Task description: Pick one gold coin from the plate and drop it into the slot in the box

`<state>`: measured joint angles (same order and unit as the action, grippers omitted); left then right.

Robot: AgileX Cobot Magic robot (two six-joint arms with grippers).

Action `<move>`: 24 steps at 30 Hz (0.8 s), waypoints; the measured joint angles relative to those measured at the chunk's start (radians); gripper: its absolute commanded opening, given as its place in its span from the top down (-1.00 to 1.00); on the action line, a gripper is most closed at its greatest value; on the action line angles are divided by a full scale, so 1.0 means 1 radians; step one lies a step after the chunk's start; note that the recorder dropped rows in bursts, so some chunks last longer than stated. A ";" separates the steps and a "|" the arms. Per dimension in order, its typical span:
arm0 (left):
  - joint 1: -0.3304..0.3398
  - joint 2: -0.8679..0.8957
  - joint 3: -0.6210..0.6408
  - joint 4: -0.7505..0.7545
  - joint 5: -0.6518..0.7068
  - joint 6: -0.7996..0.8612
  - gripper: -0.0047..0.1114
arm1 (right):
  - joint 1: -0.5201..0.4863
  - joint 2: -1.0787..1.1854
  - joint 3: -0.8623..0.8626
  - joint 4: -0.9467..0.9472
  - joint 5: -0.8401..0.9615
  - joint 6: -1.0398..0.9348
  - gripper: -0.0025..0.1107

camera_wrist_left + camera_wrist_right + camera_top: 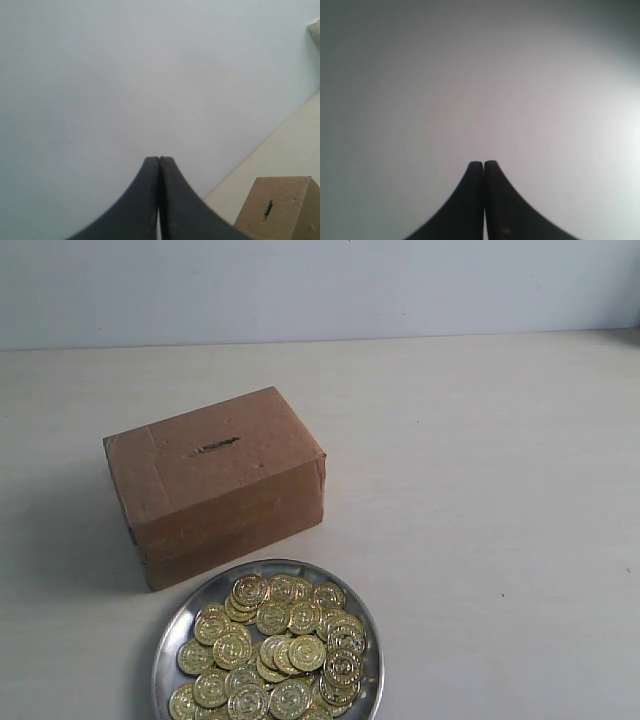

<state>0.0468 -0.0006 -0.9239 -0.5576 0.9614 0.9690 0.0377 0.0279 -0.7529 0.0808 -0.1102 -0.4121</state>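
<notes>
A brown cardboard box (215,485) stands left of centre on the pale table, with its dark slot (216,446) in the top face. In front of it a shiny silver plate (171,640) holds a heap of several gold coins (275,645). Neither arm shows in the exterior view. In the left wrist view my left gripper (159,160) is shut and empty, pointing at the pale wall, with the box (280,207) and its slot (268,209) off to one side. My right gripper (484,163) is shut with nothing in it, facing a blank wall.
The pale table (480,490) stretches back to a light blue-grey wall (320,285). The plate runs past the lower frame edge of the exterior view.
</notes>
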 measured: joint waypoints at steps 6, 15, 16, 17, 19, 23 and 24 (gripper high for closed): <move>0.000 0.000 0.000 0.002 0.001 0.000 0.92 | -0.054 -0.026 0.000 0.000 -0.011 0.000 0.96; 0.000 0.000 0.000 0.002 0.003 0.000 0.92 | -0.056 -0.026 0.000 0.000 -0.011 0.000 0.96; 0.000 0.000 0.000 0.002 0.003 0.000 0.92 | -0.056 -0.026 0.000 0.000 -0.011 0.000 0.96; 0.000 0.000 0.000 0.002 0.003 0.000 0.92 | -0.056 -0.026 0.000 0.000 -0.011 0.000 0.96; 0.000 0.000 0.000 0.002 0.003 0.000 0.92 | -0.056 -0.026 0.000 0.000 0.007 0.000 0.96; 0.000 0.000 0.000 0.002 0.003 0.000 0.92 | -0.056 -0.026 0.005 0.000 0.134 0.000 0.96; 0.000 0.000 0.000 0.002 0.003 0.000 0.92 | -0.056 -0.026 0.014 0.000 0.139 0.000 0.96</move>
<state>0.0468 -0.0006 -0.9239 -0.5556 0.9641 0.9690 -0.0188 0.0021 -0.7386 0.0808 0.0288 -0.4121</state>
